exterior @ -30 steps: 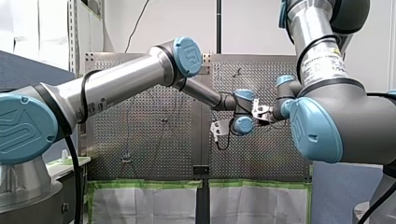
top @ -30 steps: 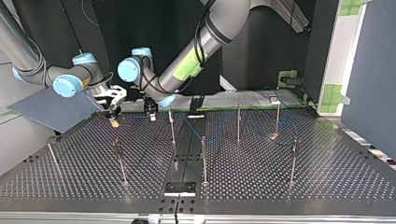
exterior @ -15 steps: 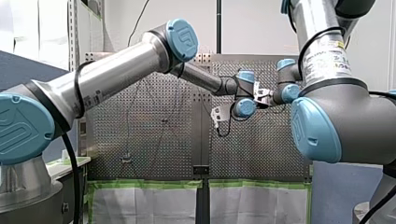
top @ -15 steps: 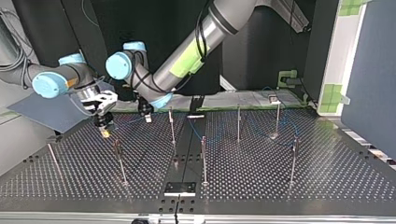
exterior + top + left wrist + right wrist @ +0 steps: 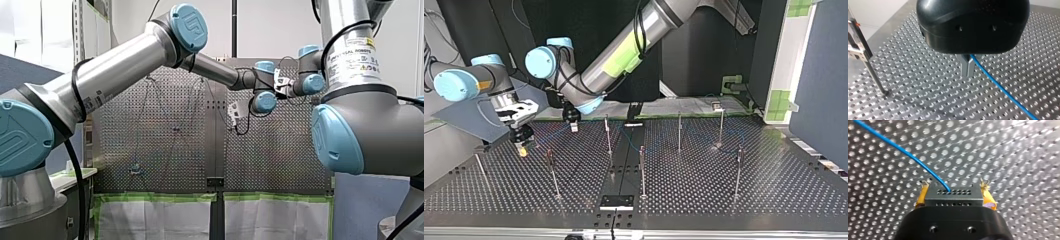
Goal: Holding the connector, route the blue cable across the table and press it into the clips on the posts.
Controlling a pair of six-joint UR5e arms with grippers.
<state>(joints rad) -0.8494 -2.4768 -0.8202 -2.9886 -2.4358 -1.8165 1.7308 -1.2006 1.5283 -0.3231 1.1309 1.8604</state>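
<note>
In the right wrist view my right gripper is shut on a grey connector block, with one yellow pad on each side of it. The blue cable leaves the block's face and curves away over the perforated table. In the top view this gripper hangs low over the table at the left. My left gripper stands a little to its right, further back. In the left wrist view its metal fingers are shut on the blue cable, which trails off over the holes.
Several thin posts stand on the table, among them one just in front of both grippers, one beside my left gripper and one at the left edge. A post with a clip rises beside my left gripper.
Both arms have moved toward the top view's left. My right gripper has carried the connector left and nearer the camera; my left gripper has followed along the cable.
</note>
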